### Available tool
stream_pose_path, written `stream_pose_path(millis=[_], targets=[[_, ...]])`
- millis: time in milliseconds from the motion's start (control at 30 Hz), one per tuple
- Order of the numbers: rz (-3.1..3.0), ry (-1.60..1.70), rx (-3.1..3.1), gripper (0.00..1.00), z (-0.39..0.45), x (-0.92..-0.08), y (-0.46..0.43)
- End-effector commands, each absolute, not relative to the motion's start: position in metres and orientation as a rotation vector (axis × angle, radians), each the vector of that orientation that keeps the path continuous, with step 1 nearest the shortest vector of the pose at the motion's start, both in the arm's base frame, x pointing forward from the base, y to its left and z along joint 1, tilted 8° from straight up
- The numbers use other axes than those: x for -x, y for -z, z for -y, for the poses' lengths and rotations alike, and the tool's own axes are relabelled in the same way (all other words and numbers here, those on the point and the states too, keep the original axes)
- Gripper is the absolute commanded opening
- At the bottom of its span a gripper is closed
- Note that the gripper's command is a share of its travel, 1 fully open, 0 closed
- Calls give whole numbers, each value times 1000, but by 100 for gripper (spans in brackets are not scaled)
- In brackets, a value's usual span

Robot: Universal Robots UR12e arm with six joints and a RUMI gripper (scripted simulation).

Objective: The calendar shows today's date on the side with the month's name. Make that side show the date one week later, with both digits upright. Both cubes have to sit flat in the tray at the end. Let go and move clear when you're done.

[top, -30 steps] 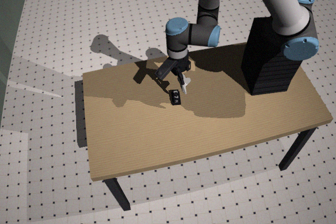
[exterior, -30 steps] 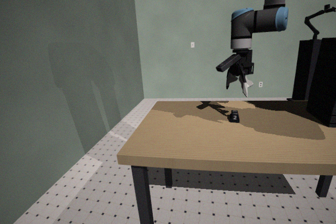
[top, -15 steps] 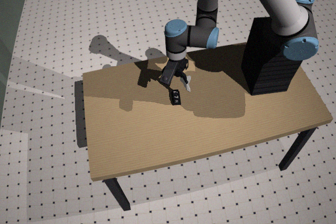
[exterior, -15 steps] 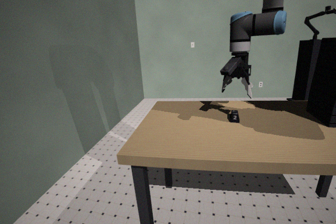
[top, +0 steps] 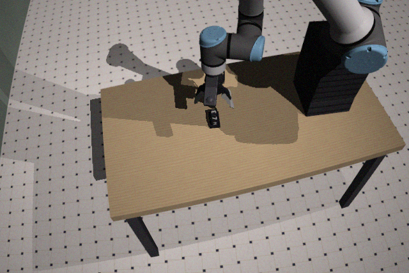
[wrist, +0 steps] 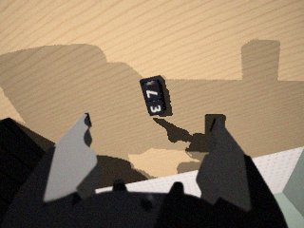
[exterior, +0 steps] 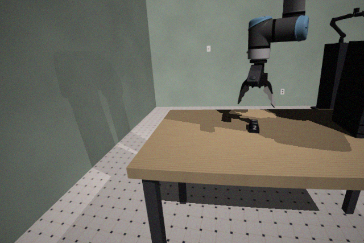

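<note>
The small black calendar [top: 209, 119] with two digit cubes in its tray sits on the wooden table, in the arm's shadow. Its top faces read 3 and 7 in white; the end facing the exterior camera [exterior: 253, 126] shows a white mark like a 2 or N. In the wrist view the calendar [wrist: 154, 96] lies below and between my fingers, top digits 7 and 3. My gripper [top: 213, 100] hangs well above the table, a little behind the calendar, open and empty. It also shows in the exterior view [exterior: 255, 99] and the wrist view [wrist: 147, 157].
A large black box [top: 326, 68] stands on the table's back right, holding the arm's base. The table's far edge lies just behind the gripper; floor tiles show past it in the wrist view.
</note>
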State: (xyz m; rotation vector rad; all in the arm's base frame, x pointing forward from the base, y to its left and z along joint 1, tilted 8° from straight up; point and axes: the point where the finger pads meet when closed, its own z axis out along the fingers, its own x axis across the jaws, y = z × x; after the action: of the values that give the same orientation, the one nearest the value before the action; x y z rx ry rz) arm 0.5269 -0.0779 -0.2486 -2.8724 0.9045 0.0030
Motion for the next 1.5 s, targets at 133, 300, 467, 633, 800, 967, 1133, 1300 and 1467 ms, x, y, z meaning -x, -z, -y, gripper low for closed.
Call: stream_pose_path(millis=[133, 300, 467, 633, 800, 967, 1133, 1300, 1467], targets=[[-584, 23, 2949, 100, 78, -526, 256], [-544, 26, 2957, 100, 78, -525, 257], [-521, 27, 2961, 100, 78, -525, 257], [-520, 27, 2961, 29, 78, -525, 257], [-520, 27, 2961, 29, 78, -525, 257], [-520, 27, 2961, 29, 78, -525, 257], [-520, 27, 2961, 29, 78, -525, 257], [-520, 27, 2961, 29, 78, -525, 257], [-520, 27, 2961, 29, 78, -525, 257]])
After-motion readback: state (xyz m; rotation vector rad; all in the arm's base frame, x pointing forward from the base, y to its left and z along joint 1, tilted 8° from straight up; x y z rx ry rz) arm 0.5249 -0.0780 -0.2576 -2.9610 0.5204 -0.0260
